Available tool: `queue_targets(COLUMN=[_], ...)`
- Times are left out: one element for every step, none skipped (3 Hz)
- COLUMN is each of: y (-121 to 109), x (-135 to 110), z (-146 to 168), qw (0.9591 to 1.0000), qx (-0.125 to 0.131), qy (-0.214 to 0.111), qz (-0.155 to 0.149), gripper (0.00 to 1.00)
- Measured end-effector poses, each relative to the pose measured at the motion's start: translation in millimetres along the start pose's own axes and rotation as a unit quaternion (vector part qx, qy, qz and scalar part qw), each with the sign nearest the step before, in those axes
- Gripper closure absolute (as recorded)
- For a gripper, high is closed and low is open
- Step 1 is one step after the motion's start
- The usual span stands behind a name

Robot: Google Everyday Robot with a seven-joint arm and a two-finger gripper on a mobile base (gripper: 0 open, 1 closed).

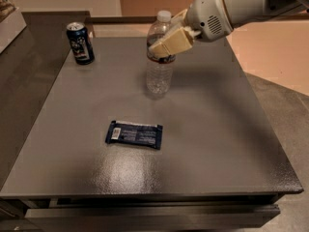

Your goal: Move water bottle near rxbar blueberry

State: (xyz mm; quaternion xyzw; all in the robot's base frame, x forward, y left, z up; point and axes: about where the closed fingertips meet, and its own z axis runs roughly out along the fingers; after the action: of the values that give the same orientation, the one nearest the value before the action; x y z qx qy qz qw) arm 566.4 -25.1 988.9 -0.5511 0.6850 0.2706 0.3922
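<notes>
Rxbar blueberry (134, 135) lies flat toward the table's (217, 144) front, left of centre. Well behind it, slightly right: water bottle (159, 74), upright, base at or just above the tabletop, white cap on, fill level not discernible. Gripper (157, 50) pinches it at the label. Judgement: carry low and upright, set down just beside the bar, not on it. Soda can (80, 43) at far left; opened or not, cannot tell.
</notes>
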Motion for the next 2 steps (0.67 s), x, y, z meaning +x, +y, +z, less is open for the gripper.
queue_targets(y=[30.4,46.4], x=[1.2,5.4], z=[15.1,28.7], qw=[0.9994,0.9985], qx=[-0.030,-0.050], qy=[0.009,0.014], qz=[-0.014,-0.016], gripper=[1.00,1.00])
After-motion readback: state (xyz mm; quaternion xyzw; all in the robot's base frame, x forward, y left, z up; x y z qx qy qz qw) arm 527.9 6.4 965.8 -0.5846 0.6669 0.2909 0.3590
